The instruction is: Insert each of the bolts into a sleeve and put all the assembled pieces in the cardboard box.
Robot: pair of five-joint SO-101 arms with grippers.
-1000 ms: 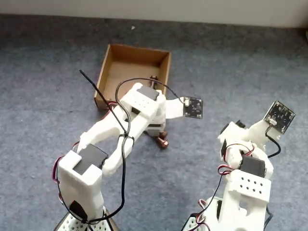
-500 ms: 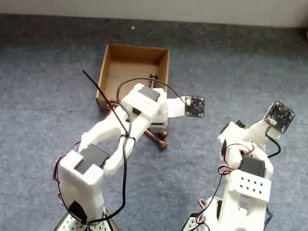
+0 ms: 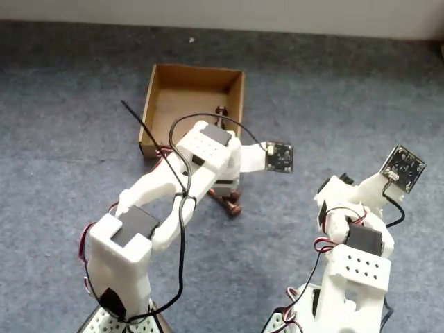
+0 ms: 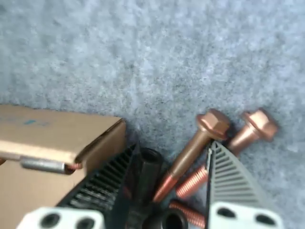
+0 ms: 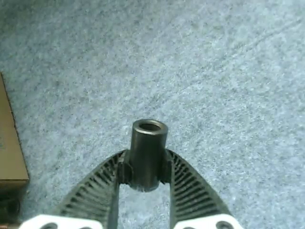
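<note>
Bolts (image 4: 193, 150) lie just beside the cardboard box (image 4: 57, 136) corner, open carpet (image 4: 143, 47) beyond — left gripper (image 4: 172, 148) spread wide around one; right gripper (image 5: 144, 162) clamps a sleeve (image 5: 148, 140).

sleeve (image 4: 145, 168) beside cardboard box (image 4: 57, 133), bolts (image 4: 190, 152) alongside — close

we find no text, number or sign that we can read here. a small blue mark (image 4: 29, 122) on the cardboard box (image 4: 57, 138) is too blurred for us to make out.

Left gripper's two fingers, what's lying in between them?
Copper bolts and a black sleeve lie between the open fingers, as the left wrist view shows.
</note>
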